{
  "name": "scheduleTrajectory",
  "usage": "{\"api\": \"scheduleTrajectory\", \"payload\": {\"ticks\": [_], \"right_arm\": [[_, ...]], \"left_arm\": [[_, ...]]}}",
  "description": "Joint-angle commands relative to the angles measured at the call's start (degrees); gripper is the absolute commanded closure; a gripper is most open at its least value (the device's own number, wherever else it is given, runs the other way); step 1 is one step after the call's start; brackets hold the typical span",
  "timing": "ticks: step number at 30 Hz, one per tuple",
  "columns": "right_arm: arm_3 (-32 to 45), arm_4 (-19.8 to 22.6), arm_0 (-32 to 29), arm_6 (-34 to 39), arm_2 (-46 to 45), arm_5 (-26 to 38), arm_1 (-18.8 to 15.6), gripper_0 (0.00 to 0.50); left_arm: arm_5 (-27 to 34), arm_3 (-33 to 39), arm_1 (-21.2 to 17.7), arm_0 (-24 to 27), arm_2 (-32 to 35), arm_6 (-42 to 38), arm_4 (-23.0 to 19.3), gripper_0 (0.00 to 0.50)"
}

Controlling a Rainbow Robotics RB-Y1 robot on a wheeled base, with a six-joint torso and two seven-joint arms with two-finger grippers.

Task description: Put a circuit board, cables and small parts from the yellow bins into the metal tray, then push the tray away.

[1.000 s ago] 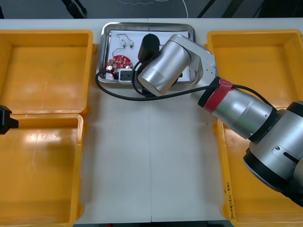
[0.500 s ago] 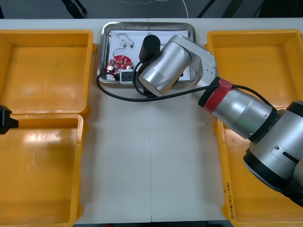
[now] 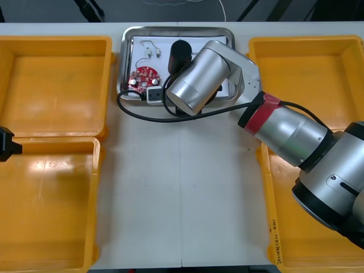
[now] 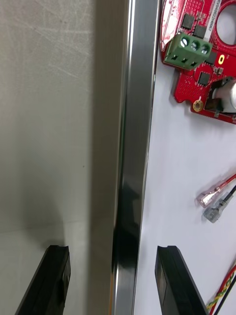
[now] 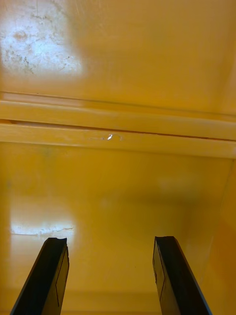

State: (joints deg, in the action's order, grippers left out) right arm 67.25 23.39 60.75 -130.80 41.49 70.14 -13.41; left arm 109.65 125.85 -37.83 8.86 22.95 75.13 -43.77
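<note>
Now the right pincer [image 4: 112, 248] sits released at the metal tray [image 4: 129, 147], its two black fingers spread astride the tray's shiny rim: one is over the bare surface [image 4: 49, 98] outside the tray, the other over the tray's white inside. Within the tray lie the round red circuit board [image 4: 196, 64] (a green terminal block on it) and, nearer the inner finger, a red and yellow cable [image 4: 223, 290]. Well to the left of the tray, the left pincer [image 5: 109, 241] hangs released over a yellow bin [image 5: 118, 197].
</note>
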Motion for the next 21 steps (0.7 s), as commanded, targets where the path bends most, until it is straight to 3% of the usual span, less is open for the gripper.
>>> {"api": "scheduleTrajectory", "payload": {"ticks": [1, 9, 17, 21], "right_arm": [[5.6, 1.0, 3.4, -1.6, -4.4, 4.3, 0.8, 0.0], [14.0, 2.9, 4.4, -2.1, -9.4, 12.6, -0.7, 0.0], [23.3, 9.6, 3.8, -0.7, -11.7, 23.7, -4.3, 0.0], [28.9, 10.0, 1.6, 3.1, -12.1, 28.3, -6.5, 0.0]], "left_arm": [[0.3, 2.0, -2.8, -1.0, 1.6, 0.9, 0.3, 0.0], [0.3, 2.0, -2.8, -1.0, 1.6, 0.9, 0.3, 0.0], [0.3, 2.0, -2.8, -1.0, 1.6, 0.9, 0.3, 0.0], [0.3, 2.0, -2.8, -1.0, 1.6, 0.9, 0.3, 0.0]]}}
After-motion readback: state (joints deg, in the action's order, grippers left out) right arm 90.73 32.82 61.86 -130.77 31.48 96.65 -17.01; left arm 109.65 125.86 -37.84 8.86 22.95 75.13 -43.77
